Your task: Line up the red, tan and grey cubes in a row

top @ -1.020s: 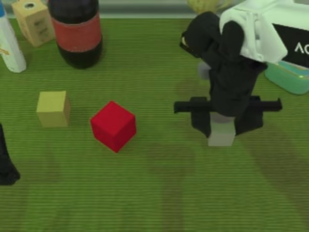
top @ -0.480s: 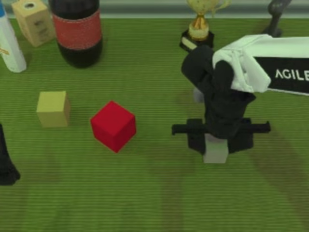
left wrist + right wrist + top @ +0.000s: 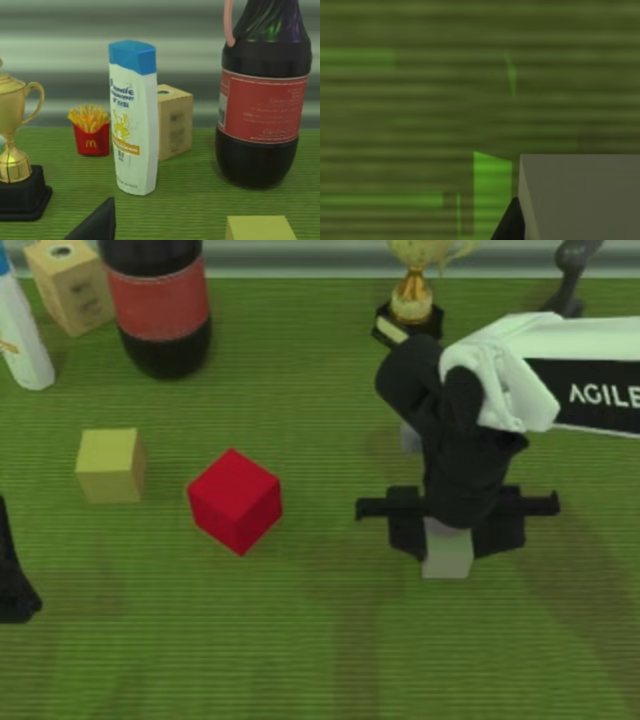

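The red cube (image 3: 235, 500) sits on the green mat left of centre, turned at an angle. Farther left is the tan cube (image 3: 110, 465), whose top also shows in the left wrist view (image 3: 260, 229). My right gripper (image 3: 452, 530) points down at the right of centre, its black fingers shut on either side of the small grey cube (image 3: 447, 555). The right wrist view shows that grey cube (image 3: 580, 195) close above the mat. My left gripper (image 3: 12, 590) is parked at the left edge, near the tan cube.
Along the back stand a shampoo bottle (image 3: 20, 330), a pale tan box with a hole (image 3: 70, 282), a dark cola bottle (image 3: 155, 305) and a gold trophy (image 3: 412, 295). A red fries carton (image 3: 91, 132) shows in the left wrist view.
My right gripper, holding the grey cube, moved down toward the mat a second ago. It has stayed still over the last half second.
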`<state>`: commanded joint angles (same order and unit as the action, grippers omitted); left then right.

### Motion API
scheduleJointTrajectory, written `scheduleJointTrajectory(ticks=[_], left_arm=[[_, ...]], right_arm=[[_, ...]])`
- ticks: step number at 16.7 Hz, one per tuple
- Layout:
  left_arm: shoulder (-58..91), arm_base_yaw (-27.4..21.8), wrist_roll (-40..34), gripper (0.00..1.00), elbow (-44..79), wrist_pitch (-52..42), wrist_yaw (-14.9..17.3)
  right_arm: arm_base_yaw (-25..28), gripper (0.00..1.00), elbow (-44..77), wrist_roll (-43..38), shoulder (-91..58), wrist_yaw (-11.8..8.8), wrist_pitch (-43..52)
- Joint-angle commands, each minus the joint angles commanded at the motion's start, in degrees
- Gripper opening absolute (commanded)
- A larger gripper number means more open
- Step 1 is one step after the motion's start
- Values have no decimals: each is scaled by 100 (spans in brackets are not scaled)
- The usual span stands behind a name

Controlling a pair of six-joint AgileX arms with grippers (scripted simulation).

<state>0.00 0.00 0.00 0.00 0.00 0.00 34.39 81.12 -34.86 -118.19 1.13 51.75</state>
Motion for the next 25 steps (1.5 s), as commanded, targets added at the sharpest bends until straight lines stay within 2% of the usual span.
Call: scheduleJointTrajectory(ticks=[7,17,25], left_arm=[[0,0,0,100,0,0,0],[0,0,0,100,0,0,0],[0,0,0,100,0,0,0]], right_arm=[[0,98,0,0,0,0,0],[-6,100,19,1,6,0,20],[55,100,942,-6,436,-3,1394]])
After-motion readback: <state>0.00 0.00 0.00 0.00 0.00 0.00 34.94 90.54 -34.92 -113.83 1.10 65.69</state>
